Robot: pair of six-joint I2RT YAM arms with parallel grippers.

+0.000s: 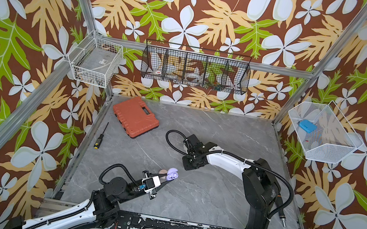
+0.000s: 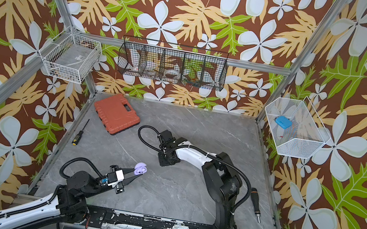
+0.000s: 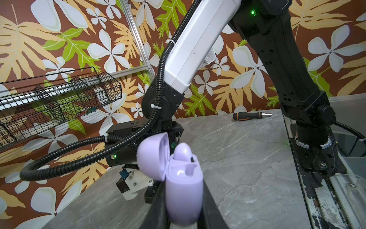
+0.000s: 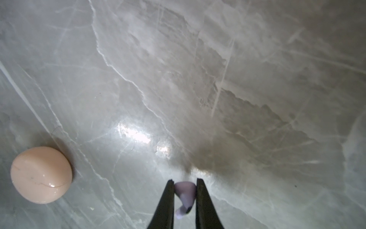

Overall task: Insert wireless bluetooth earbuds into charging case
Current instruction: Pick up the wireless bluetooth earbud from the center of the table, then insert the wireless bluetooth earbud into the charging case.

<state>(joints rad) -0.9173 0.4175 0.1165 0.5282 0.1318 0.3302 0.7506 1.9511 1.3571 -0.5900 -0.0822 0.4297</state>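
— Where's the case?

— In the left gripper [image 2: 138, 172]. Its jaws press on both sides of the lavender case [image 3: 184, 190], near the front left of the table [image 1: 213, 200]. The lid [image 3: 153, 156] stands open. The case is held well clear of the table.

— Anything inside it?

— A seated earbud [image 3: 183, 153], also lavender, sits in one well with its rounded head above the rim.

— And the right gripper?

— The right gripper [image 4: 185, 185] is narrow, pinching a lavender earbud [image 4: 186, 195] between its tips. The stem runs back between the fingers. Grey table fills the view beyond it. I can't judge whether the earbud touches the surface.

— How does that earbud lie relative to the case?

— Apart. In both top views the right arm [image 1: 225, 161] ends toward the back wall and the robot's right of the case, with bare table between them. The fingers and the earbud are hidden under the wrist there.

— And the pink one?

— The pink case [image 4: 40, 174] lies shut on the table, near the earbud but not touching it. In a top view the pink case [image 1: 162, 171] shows just beside the case, partly covered by the left gripper.
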